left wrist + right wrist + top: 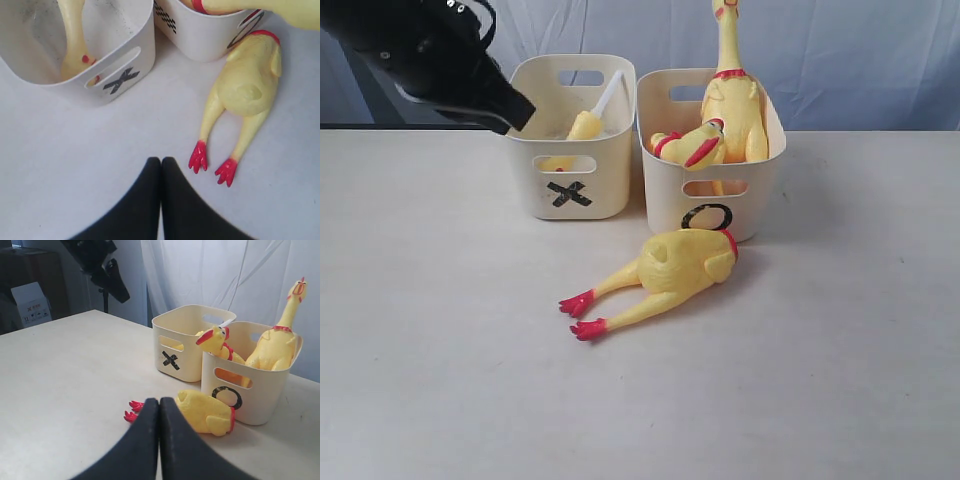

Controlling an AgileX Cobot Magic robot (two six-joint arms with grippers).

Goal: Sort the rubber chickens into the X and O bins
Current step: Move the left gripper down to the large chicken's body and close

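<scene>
A headless chicken body [685, 265] lies on the table in front of the O bin [715, 205], red feet toward the front left. Two whole chickens sit in the O bin: one upright [730, 90], one slumped with its head [695, 148] on the rim. The head-and-neck piece [588, 122] leans inside the X bin [570, 170]. My left gripper [518, 108] hovers shut and empty at the X bin's front left corner. In the left wrist view, the left gripper [161, 161] is above bare table near the body's feet [198, 156]. My right gripper [159, 401] is shut and empty, in front of the body [205, 412].
A white curtain [840, 50] hangs behind the table. A cardboard box [31, 302] and dark furniture stand off the table beyond my left arm [100, 265]. Bare tabletop [440, 330] stretches in front of and beside the bins.
</scene>
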